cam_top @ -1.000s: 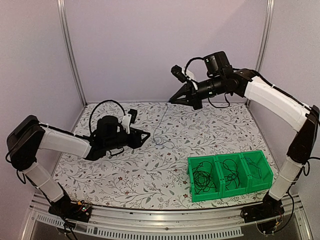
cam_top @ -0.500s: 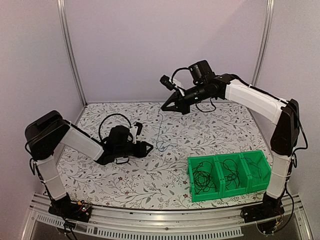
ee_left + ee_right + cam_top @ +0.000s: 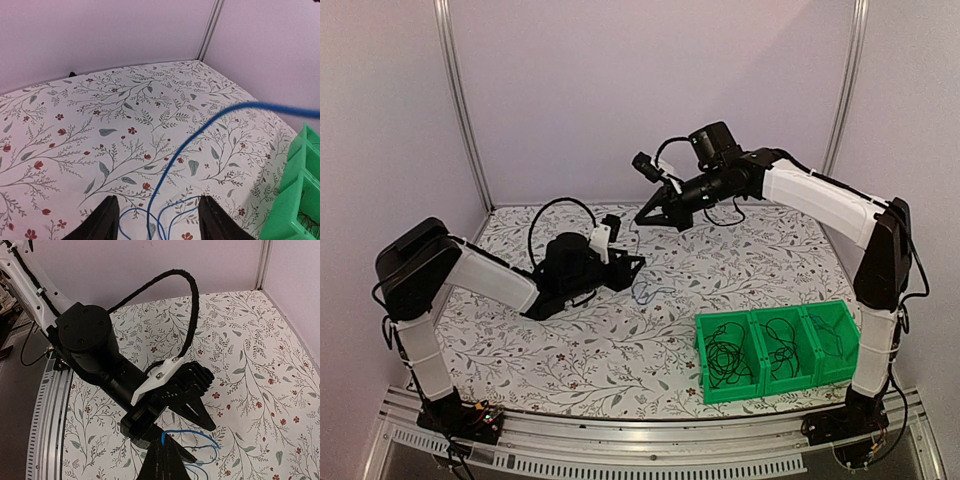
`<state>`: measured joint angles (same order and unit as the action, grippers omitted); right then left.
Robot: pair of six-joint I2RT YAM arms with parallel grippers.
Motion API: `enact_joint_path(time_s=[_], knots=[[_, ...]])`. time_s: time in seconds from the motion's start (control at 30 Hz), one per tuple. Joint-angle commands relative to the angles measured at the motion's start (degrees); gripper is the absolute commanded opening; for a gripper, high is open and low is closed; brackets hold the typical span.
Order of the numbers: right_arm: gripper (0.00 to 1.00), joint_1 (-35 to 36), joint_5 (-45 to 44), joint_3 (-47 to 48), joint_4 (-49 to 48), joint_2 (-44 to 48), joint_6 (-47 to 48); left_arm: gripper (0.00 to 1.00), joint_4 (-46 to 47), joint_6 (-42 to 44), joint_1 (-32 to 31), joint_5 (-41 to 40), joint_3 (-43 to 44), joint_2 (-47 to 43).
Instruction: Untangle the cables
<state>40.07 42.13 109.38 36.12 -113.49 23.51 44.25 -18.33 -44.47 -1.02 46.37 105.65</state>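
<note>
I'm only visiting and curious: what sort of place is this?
Probably a robotics lab test cell: a left arm and right arm mounted at a flower-patterned table, plain walls on a metal frame, green bins holding cables.

Bright blue cable [image 3: 270, 106], green bins [image 3: 782, 382], white tabletop [image 3: 620, 350] printed with vines.

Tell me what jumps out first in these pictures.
A bright blue cable sweeps from the raised right gripper, whose jaws are shut on it, down to loose loops on the flowered table. The left gripper hangs low over those loops with its jaws open. At the front right, three green bins hold coiled black cables.
</note>
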Motion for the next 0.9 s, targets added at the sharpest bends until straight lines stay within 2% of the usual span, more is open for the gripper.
enact_joint_path(time_s=[0.0, 0.1, 0.37, 0.43, 0.53, 0.63, 0.73, 0.87], knots=[[0.0, 0.79, 1.7, 2.5, 0.37, 0.25, -1.0, 0.52, 0.14, 7.2, -0.18, -3.31, 4.7, 3.27], [0.0, 0.79, 1.68, 2.5, 0.52, 0.46, -1.14, 0.45, -0.15, 9.06, -0.16, -3.75, 6.04, 4.57], [0.0, 0.8, 0.57, 2.35, 0.43, 0.64, -0.66, 0.0, 5.33, 5.88, 1.26, -3.16, 1.84, 2.8], [0.01, 0.81, 0.2, 2.18, 0.32, 0.41, -0.33, 0.0, 6.26, 5.33, 1.8, -2.59, 0.76, 2.39], [0.36, 0.79, -3.69, 0.98, 0.13, -0.47, 1.34, 0.0, 6.68, 3.46, 2.75, -1.86, -0.55, 1.77], [0.57, 0.81, -12.35, -3.57, -1.56, -1.38, 4.47, 0.0, 7.31, -1.07, 4.0, -1.04, -2.66, 0.34], [0.63, 0.88, -20.25, -7.8, -1.14, -3.88, 8.97, 0.0, 7.18, -3.78, 4.87, -0.79, -4.28, -0.55], [0.65, 1.2, -27.15, -7.79, 2.11, -9.92, 11.82, 0.0, 7.04, -5.14, 5.68, 0.17, -5.37, -0.39]])
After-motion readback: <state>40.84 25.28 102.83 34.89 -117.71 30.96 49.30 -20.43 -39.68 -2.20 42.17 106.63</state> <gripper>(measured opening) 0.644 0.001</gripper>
